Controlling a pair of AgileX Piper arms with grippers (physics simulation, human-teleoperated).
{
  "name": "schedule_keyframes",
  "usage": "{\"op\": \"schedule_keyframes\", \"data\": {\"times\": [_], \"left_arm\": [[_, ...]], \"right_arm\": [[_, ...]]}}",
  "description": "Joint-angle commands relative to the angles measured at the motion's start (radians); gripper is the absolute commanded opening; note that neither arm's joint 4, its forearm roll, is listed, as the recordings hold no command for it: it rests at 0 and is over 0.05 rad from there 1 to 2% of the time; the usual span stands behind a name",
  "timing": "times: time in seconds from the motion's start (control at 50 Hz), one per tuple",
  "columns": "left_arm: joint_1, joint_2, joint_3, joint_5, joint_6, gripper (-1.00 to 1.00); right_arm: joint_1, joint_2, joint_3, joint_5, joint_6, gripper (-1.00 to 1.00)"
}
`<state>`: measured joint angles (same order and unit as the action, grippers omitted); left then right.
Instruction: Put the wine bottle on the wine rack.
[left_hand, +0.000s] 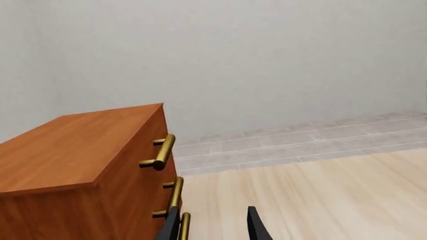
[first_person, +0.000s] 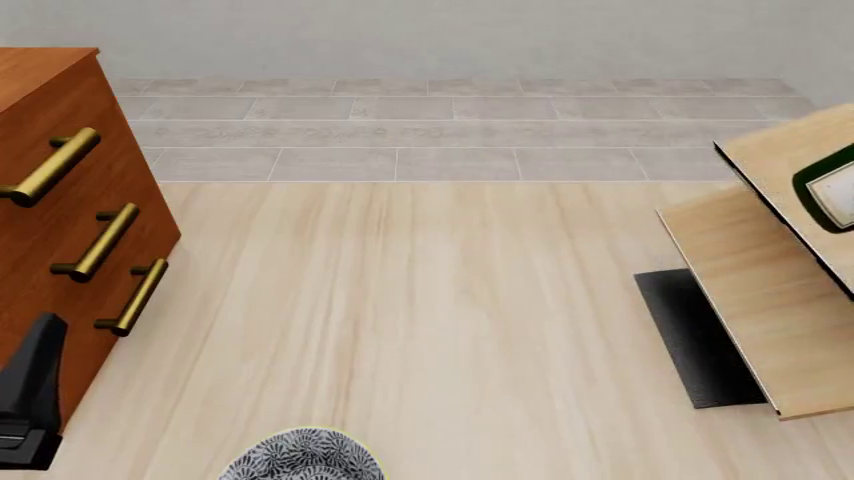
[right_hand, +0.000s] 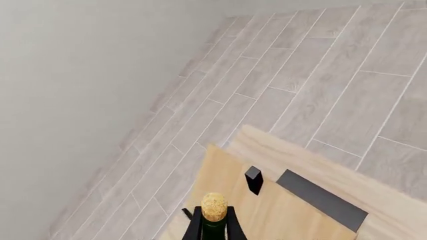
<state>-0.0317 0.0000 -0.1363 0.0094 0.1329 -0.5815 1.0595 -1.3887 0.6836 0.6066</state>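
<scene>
The wine bottle (first_person: 830, 195) shows at the front view's right edge as dark green glass with a white label, lying over the wine rack (first_person: 754, 290), a set of pale slanted wood panels on a black base (first_person: 701, 340). In the right wrist view my right gripper (right_hand: 214, 226) is shut on the bottle's neck just below the tan cork (right_hand: 214, 206), above the rack's panels (right_hand: 267, 220). My left gripper (left_hand: 212, 227) is open and holds nothing. It sits low beside the cabinet, and its black body (first_person: 30, 400) shows at the front view's left edge.
A reddish-brown cabinet (first_person: 54, 220) with brass handles (first_person: 100, 242) stands at the table's left side. A patterned bowl (first_person: 304, 458) sits at the near edge. Grey tiled floor (first_person: 427, 130) lies beyond the table's far edge.
</scene>
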Motion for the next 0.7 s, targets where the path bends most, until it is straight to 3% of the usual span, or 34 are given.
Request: {"op": "schedule_keyframes", "data": {"times": [0.02, 0.7], "left_arm": [[-0.001, 0.000, 0.005, -0.003, 0.000, 1.00], [-0.005, 0.000, 0.010, -0.005, 0.004, 1.00]], "right_arm": [[-0.014, -0.008, 0.054, -0.036, -0.001, -1.00], [-0.089, -0.002, 0.139, -0.100, -0.009, -1.00]]}}
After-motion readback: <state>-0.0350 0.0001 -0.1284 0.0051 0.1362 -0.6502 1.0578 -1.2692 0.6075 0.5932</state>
